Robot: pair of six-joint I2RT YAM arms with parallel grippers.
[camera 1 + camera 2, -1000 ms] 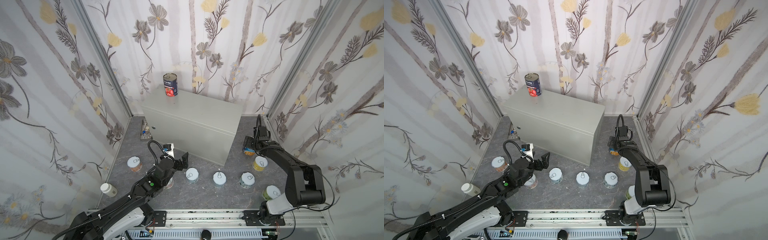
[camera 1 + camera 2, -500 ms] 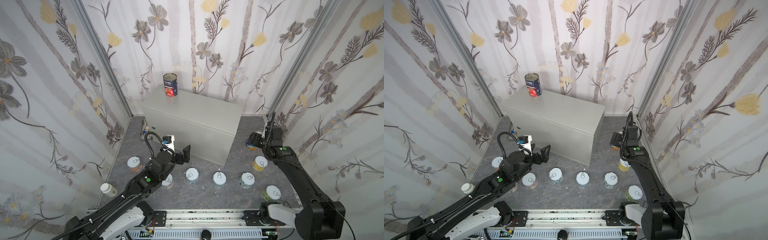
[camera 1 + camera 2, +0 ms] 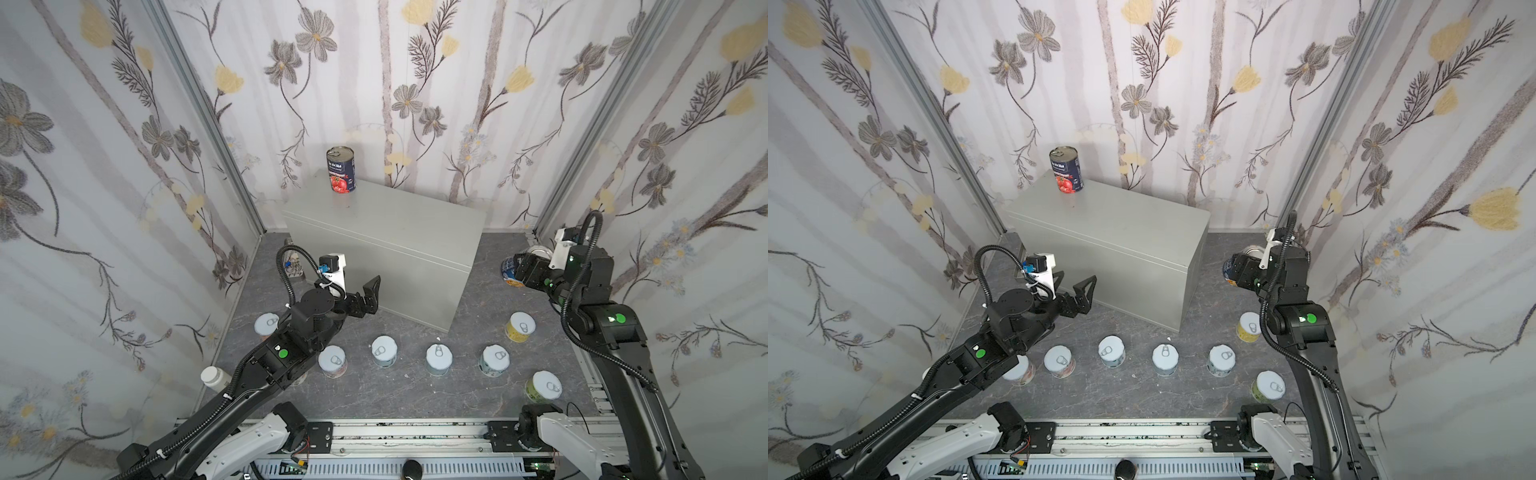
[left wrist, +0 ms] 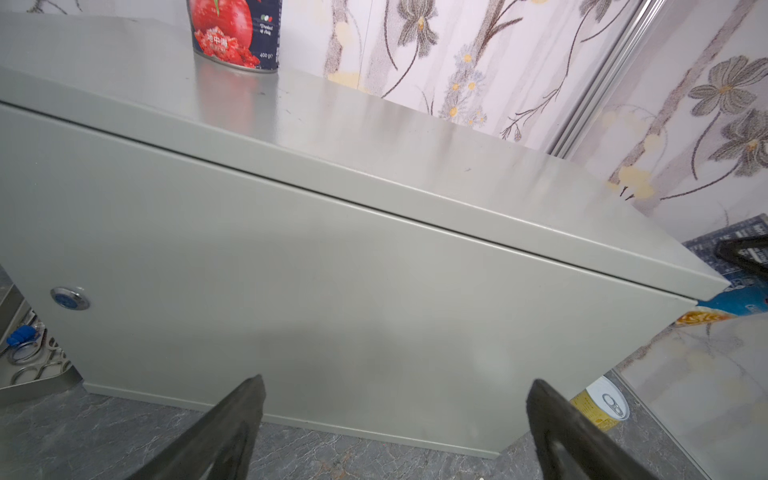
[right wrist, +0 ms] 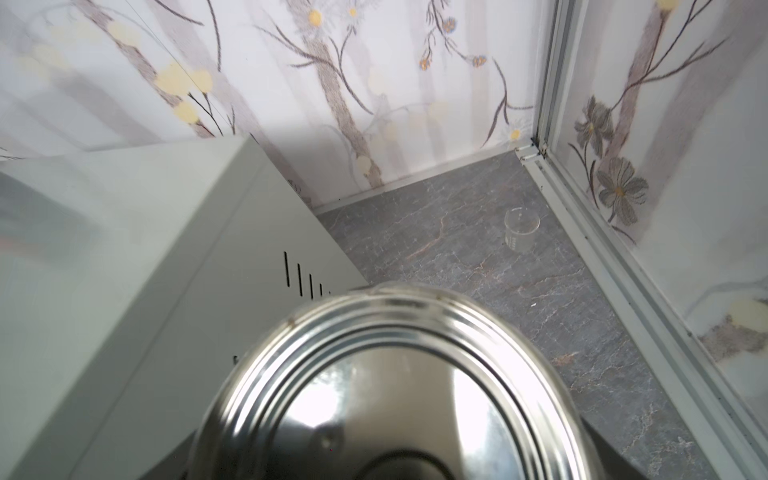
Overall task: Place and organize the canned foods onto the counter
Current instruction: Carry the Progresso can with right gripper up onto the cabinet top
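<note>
Floor [image 3: 415,390]: dark grey marbled, and it carries everything but two cans.
Bench [image 3: 407,216]: a light-grey metal cabinet standing on the floor towards the back wall, seen in both top views [image 3: 1121,220].
Left hand [image 3: 368,297]: jaws spread wide and holding nothing, poised in front of the bench's front panel [image 4: 332,291].
Right hand [image 3: 517,270]: clamped on the blue can [image 3: 508,272], which is lifted off the floor just beyond the bench's right end. Its steel end fills the bottom middle of the right wrist view [image 5: 395,395].
Tomato can [image 3: 340,170]: upright on the bench top near the back left corner (navy label with red tomatoes).
Short cans [image 3: 438,358]: upright on the floor in front of the bench, pull-tab lids up. Four form a row and the others stand to either side.
Pill bottle [image 3: 214,377]: white, on the floor by the left wall.
Beaker [image 5: 521,228]: clear, in the back right corner.
Lock [image 4: 70,298]: small and round, on the bench front.
</note>
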